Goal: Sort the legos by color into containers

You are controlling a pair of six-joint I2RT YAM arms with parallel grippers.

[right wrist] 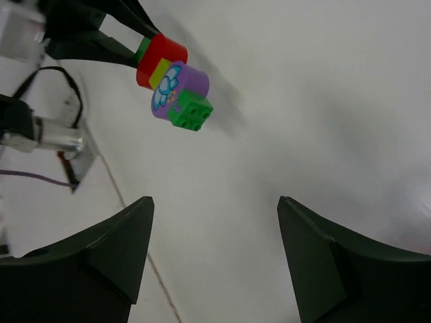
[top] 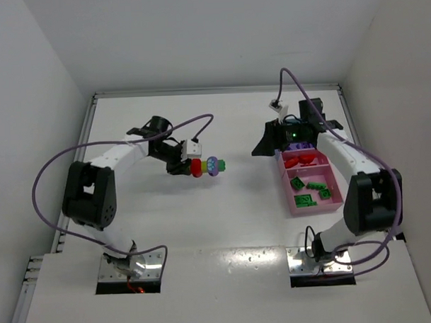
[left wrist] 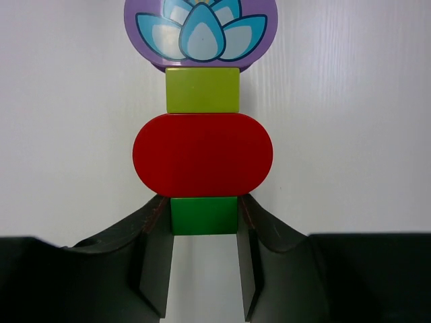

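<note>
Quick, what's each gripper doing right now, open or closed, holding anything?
Left gripper: closed on the lego stack.
Right gripper: open, empty.

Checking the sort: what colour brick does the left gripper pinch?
Green; the brick in the left gripper shows best in the left wrist view.

Top view: bright, even, diffuse light. White tabletop (top: 224,218) and walls (top: 197,41) low in contrast, only faint soft shadows beneath arms (top: 123,154).
Left wrist view: brick stack (left wrist: 202,155) crisp, colours saturated. Left claw (left wrist: 203,219) dark, little detail.
Right wrist view: soft grey shadow beside stack. Right claw (right wrist: 215,222) near-black, sharp-edged. Lower right corner dark.
</note>
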